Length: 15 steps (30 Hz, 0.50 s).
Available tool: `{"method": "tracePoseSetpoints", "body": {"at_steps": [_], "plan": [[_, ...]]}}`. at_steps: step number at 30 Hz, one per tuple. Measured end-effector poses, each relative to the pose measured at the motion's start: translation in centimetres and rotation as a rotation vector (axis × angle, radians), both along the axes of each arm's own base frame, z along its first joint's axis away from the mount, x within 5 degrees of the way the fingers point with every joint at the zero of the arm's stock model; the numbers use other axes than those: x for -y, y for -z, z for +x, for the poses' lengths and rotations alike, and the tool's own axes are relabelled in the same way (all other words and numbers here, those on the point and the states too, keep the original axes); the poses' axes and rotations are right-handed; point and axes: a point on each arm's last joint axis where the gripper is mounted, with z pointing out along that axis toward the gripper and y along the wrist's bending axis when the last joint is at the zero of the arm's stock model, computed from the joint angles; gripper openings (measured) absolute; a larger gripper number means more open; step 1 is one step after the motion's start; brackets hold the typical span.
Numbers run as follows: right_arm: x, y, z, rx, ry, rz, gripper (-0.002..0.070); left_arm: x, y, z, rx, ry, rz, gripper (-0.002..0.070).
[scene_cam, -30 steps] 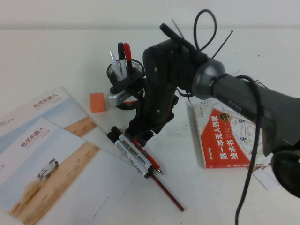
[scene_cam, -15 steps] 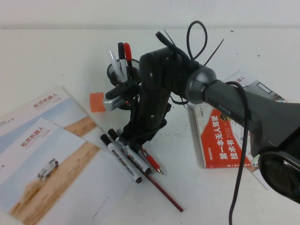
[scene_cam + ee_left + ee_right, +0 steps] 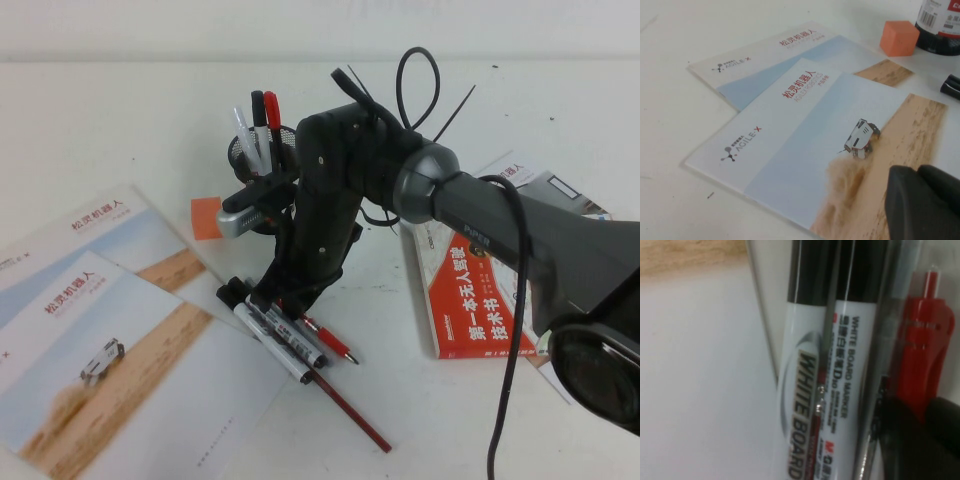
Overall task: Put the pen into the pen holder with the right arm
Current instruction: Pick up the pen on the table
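Observation:
The red pen [image 3: 327, 339] lies on the table beside two black-capped white markers [image 3: 283, 338] and a thin dark-red stick [image 3: 350, 412]. My right gripper [image 3: 278, 298] is down on the pen's rear end. In the right wrist view its black fingers [image 3: 902, 440] close on either side of the red pen [image 3: 926, 335], next to the markers [image 3: 807, 390]. The black mesh pen holder [image 3: 248, 152] stands behind the right arm with several pens in it; its labelled base shows in the left wrist view [image 3: 940, 22]. My left gripper [image 3: 918, 172] is shut and empty above a brochure.
Two brochures [image 3: 100, 310] lie at the left, also in the left wrist view [image 3: 805, 125]. An orange cube [image 3: 206, 217] sits next to the holder. An orange-covered book [image 3: 480, 300] lies at the right under the right arm. Loose cables hang from the arm.
My right gripper has come down onto the pen's rear end. The markers and the pen have shifted a little to the right on the table.

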Motion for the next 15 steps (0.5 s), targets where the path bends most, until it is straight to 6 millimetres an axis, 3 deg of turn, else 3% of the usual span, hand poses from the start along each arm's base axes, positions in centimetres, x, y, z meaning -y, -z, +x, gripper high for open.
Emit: {"method": "tracePoseSetpoints", "body": {"at_steps": [5, 12, 15], "plan": [[0.04, 0.01, 0.03, 0.003, -0.001, -0.004, 0.0073, 0.0, 0.0, 0.0, 0.0, 0.0, 0.0, -0.0001], [0.26, 0.17, 0.24, 0.029, -0.024, -0.034, 0.026, 0.0, 0.0, 0.0, 0.0, 0.0, 0.0, -0.0001], [0.18, 0.18, 0.16, 0.043, -0.041, -0.05, 0.029, 0.0, 0.0, 0.0, 0.0, 0.0, 0.0, -0.0001]]}}
